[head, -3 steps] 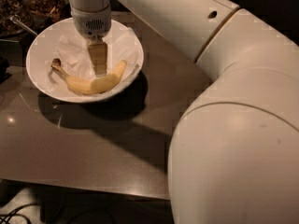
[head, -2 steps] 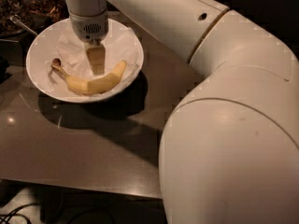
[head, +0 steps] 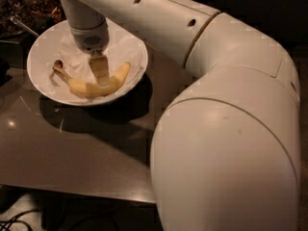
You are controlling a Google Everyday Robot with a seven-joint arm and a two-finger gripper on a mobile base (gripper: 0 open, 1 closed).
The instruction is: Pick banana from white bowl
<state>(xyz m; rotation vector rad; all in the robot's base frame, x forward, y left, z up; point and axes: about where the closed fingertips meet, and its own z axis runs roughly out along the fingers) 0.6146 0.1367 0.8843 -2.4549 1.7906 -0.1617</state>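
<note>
In the near half of the white bowl [head: 42, 81]: one yellow banana [head: 84, 87], lying on its side, curved with both ends turned up toward the far rim. At its left end, a dark brown stem [head: 58, 66], pointing toward the bowl's left wall; at its right end, a blunt yellow tip near the right wall. Under and behind it, crumpled white paper [head: 127, 52] lining the bowl. Directly above the fruit's middle, the gripper [head: 100, 75], pale tan, pointing straight down from a round grey-white wrist housing [head: 89, 32] and reaching the banana's upper surface just right of centre. Contact or a small gap there: cannot tell. Open or closed: cannot tell either from this angle, and no clear sign of the banana being clasped or raised off the paper. Beyond the wrist, a thick white arm [head: 226, 129], running from the top left across the frame to the right, bending at a large rounded joint and filling the near right corner. Beneath the bowl, a dark, glossy tabletop [head: 72, 148], with the bowl's shadow spread on it toward the near side. Past the bowl's far left rim, a thin metal handle [head: 21, 25] among dim clutter, too dark to name. Below the table's near edge at bottom left, some dark cables [head: 14, 220] on the floor.
</note>
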